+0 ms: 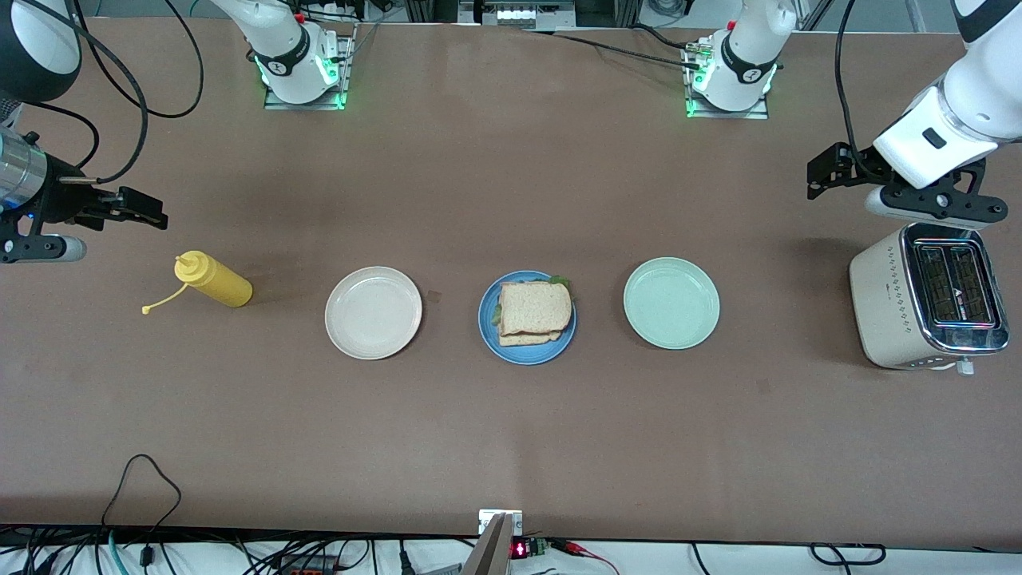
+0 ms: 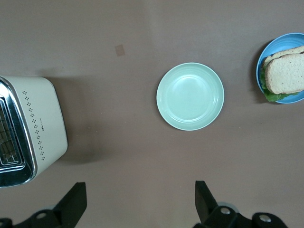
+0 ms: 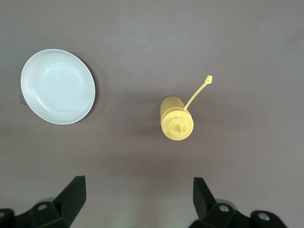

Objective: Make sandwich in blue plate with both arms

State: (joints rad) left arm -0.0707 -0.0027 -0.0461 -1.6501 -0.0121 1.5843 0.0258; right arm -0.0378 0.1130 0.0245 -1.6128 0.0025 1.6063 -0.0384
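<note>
The sandwich (image 1: 535,307) lies on the blue plate (image 1: 489,327) at the middle of the table: two toasted slices stacked, with green lettuce (image 1: 560,281) peeking out at the edge. The left wrist view catches the sandwich (image 2: 285,73) and the blue plate (image 2: 278,42) at its border. My left gripper (image 1: 934,209) hangs high over the bare table beside the toaster, open (image 2: 141,199), with nothing between its fingers. My right gripper (image 1: 36,249) hovers over the right arm's end of the table, near the mustard bottle. It is open too (image 3: 138,197) and holds nothing.
A mint-green plate (image 1: 671,303) (image 2: 190,96) sits beside the blue plate toward the left arm's end, a cream-white plate (image 1: 373,312) (image 3: 57,86) toward the right arm's end. A yellow squeeze bottle (image 1: 214,279) (image 3: 176,118) lies past the cream plate. The toaster (image 1: 926,295) (image 2: 28,128) stands at the left arm's end.
</note>
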